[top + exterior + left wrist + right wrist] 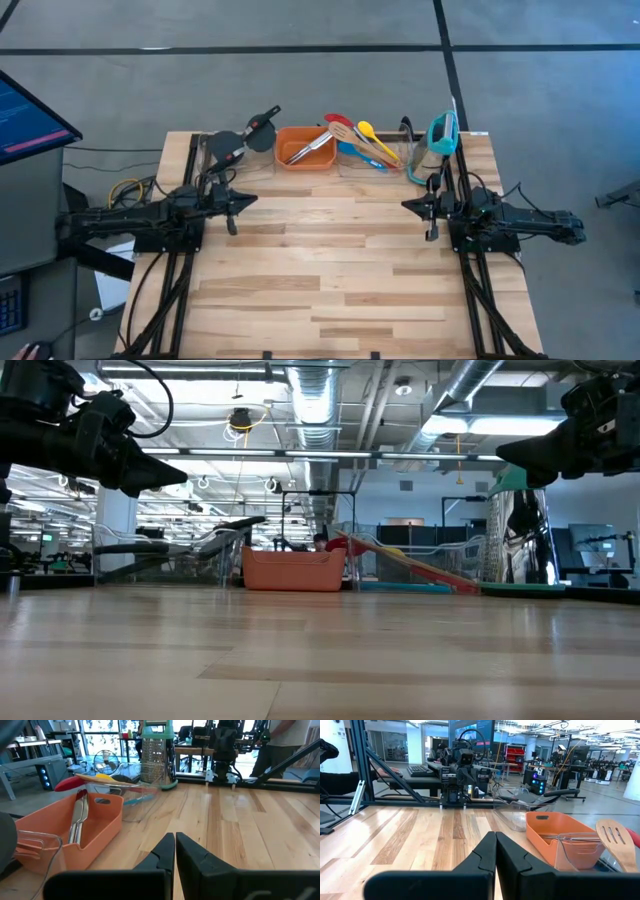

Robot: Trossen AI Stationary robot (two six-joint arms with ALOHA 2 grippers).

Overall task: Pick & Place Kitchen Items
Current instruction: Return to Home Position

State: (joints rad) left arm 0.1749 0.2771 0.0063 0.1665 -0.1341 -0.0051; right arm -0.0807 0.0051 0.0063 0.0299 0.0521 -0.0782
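Fingers pressed fully together and empty, the left gripper [175,842] and right gripper [495,840] hung near opposite sides of the table [330,280], with bare boards between them. The kitchen items lay along the far edge: black spatulas [255,130] in the left clear bin [205,142], metal tongs [308,150] in the orange bin [283,140], and a yellow spoon [366,128] and slotted wooden spatula [345,131] in the right clear bin [405,152].

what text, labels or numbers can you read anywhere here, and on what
No text can be read.
Monitor beside the table: lines on its blue screen, too small to read.
Orange bin, grater, left gripper, right gripper: no label or marking shows.
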